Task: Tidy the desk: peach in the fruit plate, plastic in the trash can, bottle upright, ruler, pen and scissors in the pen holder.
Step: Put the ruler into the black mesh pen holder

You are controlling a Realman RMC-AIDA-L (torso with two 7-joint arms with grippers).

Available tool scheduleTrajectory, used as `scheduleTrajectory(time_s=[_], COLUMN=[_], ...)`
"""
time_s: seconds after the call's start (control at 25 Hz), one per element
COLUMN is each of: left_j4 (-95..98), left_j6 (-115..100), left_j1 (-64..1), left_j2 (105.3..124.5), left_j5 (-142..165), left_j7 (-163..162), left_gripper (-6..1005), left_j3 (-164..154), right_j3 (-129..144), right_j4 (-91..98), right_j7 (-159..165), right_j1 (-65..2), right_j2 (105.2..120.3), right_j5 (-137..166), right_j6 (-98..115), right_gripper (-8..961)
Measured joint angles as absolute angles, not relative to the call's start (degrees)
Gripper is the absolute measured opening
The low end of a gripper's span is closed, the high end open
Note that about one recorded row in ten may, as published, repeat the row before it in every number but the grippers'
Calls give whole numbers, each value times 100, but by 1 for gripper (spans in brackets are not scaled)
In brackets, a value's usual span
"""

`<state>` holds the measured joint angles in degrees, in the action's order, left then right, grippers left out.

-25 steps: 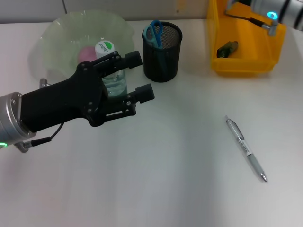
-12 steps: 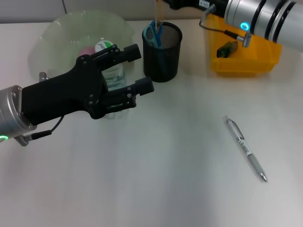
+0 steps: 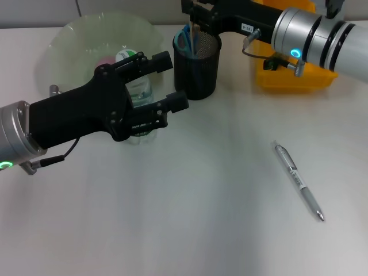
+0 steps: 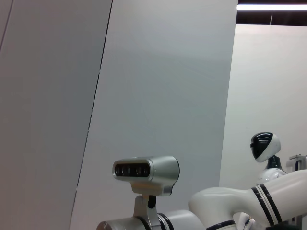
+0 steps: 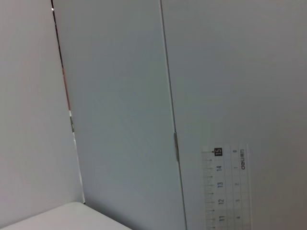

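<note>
Hanging from the right gripper [image 3: 196, 8], ruler [image 3: 194, 34] enters pen holder [image 3: 197, 63]

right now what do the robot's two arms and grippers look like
The left gripper is matte black with jointed linkage fingers, on a silver wrist cuff with a green light and a thin black cable. The right arm is silver-white with black bands, a glowing cyan ring and a thin cable loop; its right gripper is black with a small white label.

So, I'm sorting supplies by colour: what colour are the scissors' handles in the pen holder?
Blue. The scissors stand in the black mesh pen holder; the head view shows them best.
</note>
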<state>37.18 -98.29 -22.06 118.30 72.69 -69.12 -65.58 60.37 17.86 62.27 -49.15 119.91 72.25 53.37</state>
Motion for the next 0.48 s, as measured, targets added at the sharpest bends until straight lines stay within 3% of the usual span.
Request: scheduleTrajectory(time_s=[0.48], left_j4=[3728], left_j6=[-9851], left_j1=[-2206], left_j2=[11839], left_j5=[7268], left_j7=[-6914], left_gripper=[786], left_j3=[-6557], right_j3=[6038], right_j4=[1644], right_j7=[5993], right_j1=[-4901], right_j2=[11988], right_j5=[7224], right_j6=[5307], right_gripper=[399])
